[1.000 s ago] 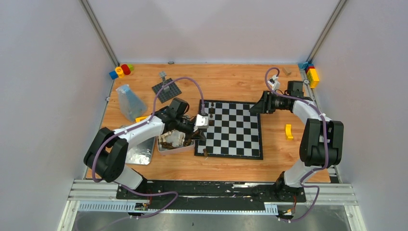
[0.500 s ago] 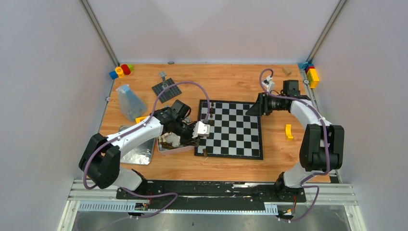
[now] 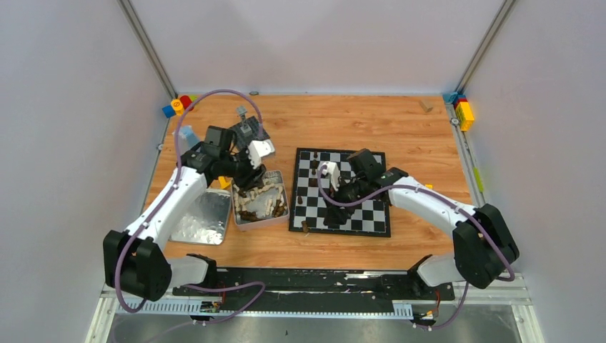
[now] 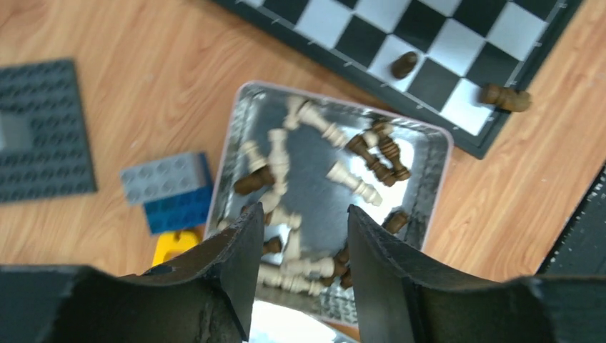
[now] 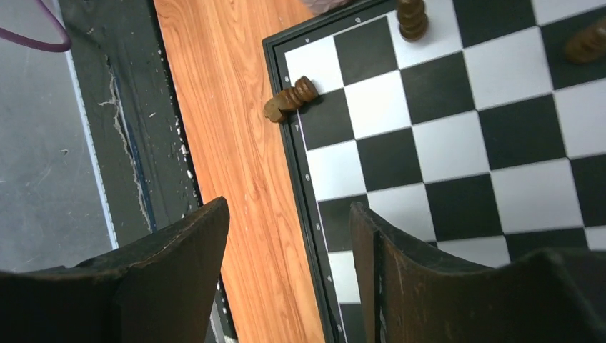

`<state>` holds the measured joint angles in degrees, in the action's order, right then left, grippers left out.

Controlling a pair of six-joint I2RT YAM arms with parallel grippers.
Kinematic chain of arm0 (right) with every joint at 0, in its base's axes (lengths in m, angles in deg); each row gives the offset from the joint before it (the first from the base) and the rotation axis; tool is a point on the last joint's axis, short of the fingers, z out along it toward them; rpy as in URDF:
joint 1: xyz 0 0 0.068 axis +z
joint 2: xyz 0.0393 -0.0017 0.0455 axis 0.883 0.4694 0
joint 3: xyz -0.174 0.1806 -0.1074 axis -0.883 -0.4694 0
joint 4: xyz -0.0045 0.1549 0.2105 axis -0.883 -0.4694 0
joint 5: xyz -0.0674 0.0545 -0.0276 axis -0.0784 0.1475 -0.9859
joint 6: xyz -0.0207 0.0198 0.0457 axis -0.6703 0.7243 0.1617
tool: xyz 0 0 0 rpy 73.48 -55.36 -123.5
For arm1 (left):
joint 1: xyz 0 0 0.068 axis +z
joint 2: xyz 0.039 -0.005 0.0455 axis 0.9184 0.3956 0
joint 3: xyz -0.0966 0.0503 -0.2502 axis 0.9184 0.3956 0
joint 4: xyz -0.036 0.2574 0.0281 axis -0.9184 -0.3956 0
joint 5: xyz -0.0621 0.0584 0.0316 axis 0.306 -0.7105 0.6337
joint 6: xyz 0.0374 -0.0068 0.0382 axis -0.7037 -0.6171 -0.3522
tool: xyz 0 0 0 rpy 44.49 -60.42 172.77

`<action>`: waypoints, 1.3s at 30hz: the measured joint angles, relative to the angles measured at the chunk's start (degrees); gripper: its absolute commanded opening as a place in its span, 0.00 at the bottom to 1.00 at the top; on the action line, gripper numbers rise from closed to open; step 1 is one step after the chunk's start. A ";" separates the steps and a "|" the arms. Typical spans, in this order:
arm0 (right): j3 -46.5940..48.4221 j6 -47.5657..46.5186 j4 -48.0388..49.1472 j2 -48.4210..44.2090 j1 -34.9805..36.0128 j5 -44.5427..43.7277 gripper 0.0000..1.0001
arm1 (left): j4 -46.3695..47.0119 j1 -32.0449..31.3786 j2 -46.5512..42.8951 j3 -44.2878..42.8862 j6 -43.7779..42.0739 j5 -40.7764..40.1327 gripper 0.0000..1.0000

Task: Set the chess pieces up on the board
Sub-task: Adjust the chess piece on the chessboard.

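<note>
Barely begun, I judge: the board (image 3: 371, 218) is nearly bare. Left of the board, the tin (image 3: 261, 225) holds most chess pieces (image 4: 350, 182) beneath the left gripper (image 4: 304, 221), half-parted and empty. The right gripper (image 5: 287, 211), wide and empty, hangs over the board's left half, and one dark piece (image 5: 289, 98) lies tipped on the board's near-left border

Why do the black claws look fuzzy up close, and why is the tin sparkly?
Left wrist view: the left claw sits too near the lens, so it blurs; the tin mirrors the light. Right wrist view: the right claw is blurry too, the board sharp.
</note>
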<state>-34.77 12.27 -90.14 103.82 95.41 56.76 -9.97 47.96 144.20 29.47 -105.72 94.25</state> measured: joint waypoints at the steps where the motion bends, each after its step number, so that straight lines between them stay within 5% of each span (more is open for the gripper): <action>1: -0.15 0.66 0.35 0.50 1.95 -1.46 0.64 | 0.00 1.68 -0.72 0.00 0.66 -0.07 0.63; 10: 2.14 7.28 4.52 7.93 15.43 -15.13 0.64 | 1.27 7.50 -3.41 0.00 6.36 -3.41 0.71; 21: 8.11 12.35 5.29 14.19 18.78 -23.98 0.59 | 2.73 7.65 -3.54 0.15 8.11 -5.38 0.74; 39: 9.97 12.00 3.76 17.62 21.97 -32.37 0.30 | 2.95 7.65 -4.07 0.24 8.24 -5.53 0.78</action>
<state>-24.80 24.27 -86.38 121.44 117.38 24.39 -7.02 55.61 140.14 29.71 -97.48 88.72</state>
